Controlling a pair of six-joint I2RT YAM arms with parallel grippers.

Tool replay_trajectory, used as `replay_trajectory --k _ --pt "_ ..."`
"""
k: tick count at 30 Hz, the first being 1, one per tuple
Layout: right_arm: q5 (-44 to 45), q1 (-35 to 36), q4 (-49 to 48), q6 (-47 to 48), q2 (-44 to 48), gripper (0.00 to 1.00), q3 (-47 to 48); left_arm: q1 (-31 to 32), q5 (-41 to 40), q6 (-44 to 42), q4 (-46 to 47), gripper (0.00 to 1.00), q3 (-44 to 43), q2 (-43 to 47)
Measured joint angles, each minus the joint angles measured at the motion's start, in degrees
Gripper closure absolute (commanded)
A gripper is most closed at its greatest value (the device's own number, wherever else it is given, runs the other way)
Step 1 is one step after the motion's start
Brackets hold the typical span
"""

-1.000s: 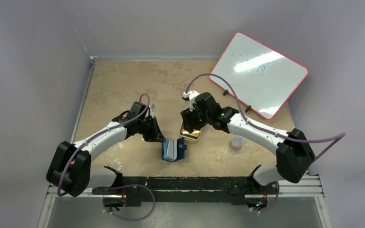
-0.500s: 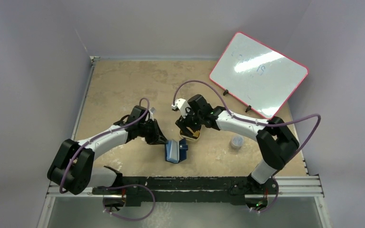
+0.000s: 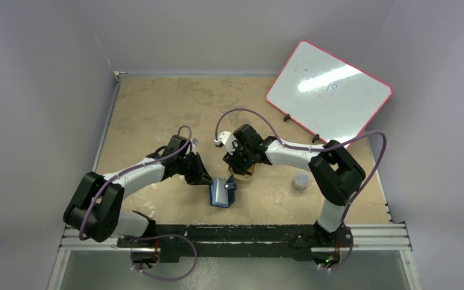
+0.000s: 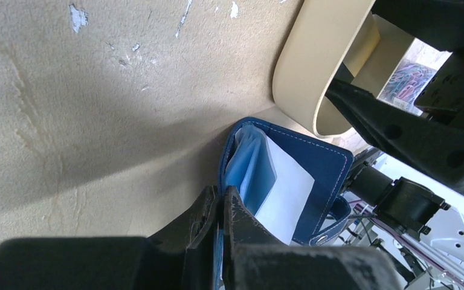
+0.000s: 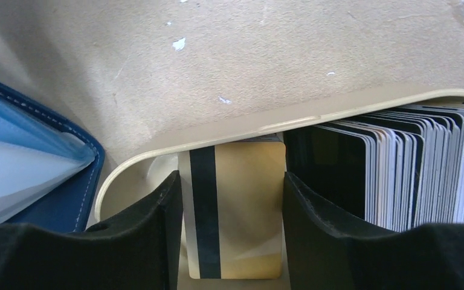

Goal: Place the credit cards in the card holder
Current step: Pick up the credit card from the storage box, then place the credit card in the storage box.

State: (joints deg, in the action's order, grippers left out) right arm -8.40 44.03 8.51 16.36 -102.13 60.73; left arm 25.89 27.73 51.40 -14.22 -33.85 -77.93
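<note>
Navy card holder [image 4: 323, 175]; apparently gold, black-striped card [image 5: 241, 211]

The card holder [image 3: 219, 193] sits just near-left of the tray [image 5: 350, 103] (cards [image 5: 399, 169] upright inside it), whiteboard [image 3: 329, 93] behind right.

Table [image 4: 66, 90]: tan, matt, mottled, with chipped white flecks. Card holder [image 4: 317, 160]: navy leather-look cover, fine grain, pale stitching, translucent blue plastic sleeves [image 4: 251, 175], shiny metal snap [image 4: 321, 240]. Tray [image 4: 302, 66]: smooth cream plastic, satin. Gold card [image 5: 248, 205]: smooth plastic with a black stripe. Stacked cards [image 5: 411, 163]: thin plastic, white edges. Left gripper [image 4: 219, 193] fingers [image 4: 244, 223]: black, grainy, matt. Right gripper [image 5: 231, 181] fingers [image 5: 145, 241]: black, matt, smoother. Whiteboard [image 3: 329, 90]: glossy white with glare, red rim.
</note>
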Motion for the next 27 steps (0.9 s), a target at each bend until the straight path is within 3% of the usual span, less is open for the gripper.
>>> replay_trajectory --k 2,11,21,27 --pt "0.9 0.0 -0.2 -0.5 0.1 0.78 0.0 0.0 -0.1 -0.1 0.0 1.00 0.0 0.0" --pt "8.3 0.2 -0.5 -2.6 2.8 1.00 0.0 0.0 -0.9 -0.6 -0.6 1.00 0.0 0.0" --pt "12.4 0.3 -1.1 -2.8 5.6 1.00 -0.1 0.0 -1.6 -1.2 -1.3 1.00 0.0 0.3" --pt "17.5 0.4 -2.8 -1.8 5.4 0.63 -0.4 0.0 -2.2 -1.2 -1.4 1.00 0.8 1.2"
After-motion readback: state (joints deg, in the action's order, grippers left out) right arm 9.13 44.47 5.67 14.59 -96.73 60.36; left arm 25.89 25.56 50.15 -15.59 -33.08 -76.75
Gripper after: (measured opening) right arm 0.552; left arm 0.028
